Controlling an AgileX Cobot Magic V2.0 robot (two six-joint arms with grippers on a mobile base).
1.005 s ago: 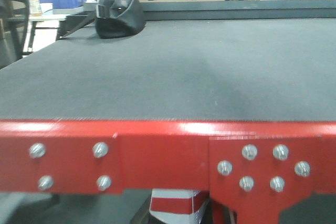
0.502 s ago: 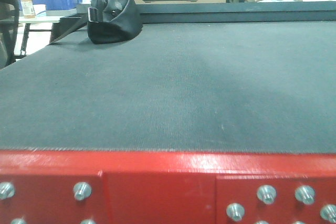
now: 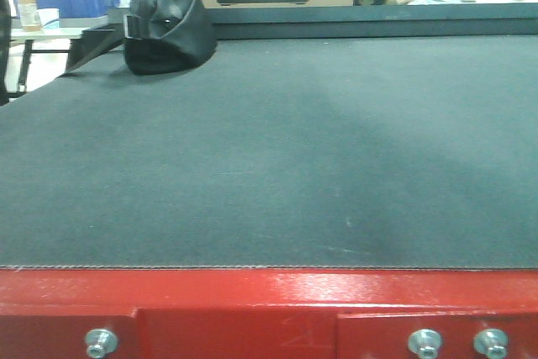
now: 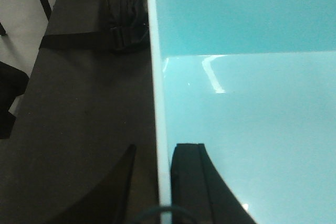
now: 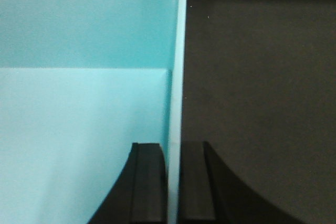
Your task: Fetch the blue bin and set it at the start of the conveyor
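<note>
Claws, two, left claw (image 4: 157, 150) and right claw (image 5: 176, 148), tight on one blue bin (image 4: 247, 103); one black bag (image 3: 168, 27).

We find the wide dark grey textured belt (image 3: 319, 149) open from its near red-framed edge to its far right corner. Our one obstacle, a soft black bag (image 3: 164, 27), sits at the far left corner, just beside the pale cyan plastic bin (image 4: 236, 103).
</note>
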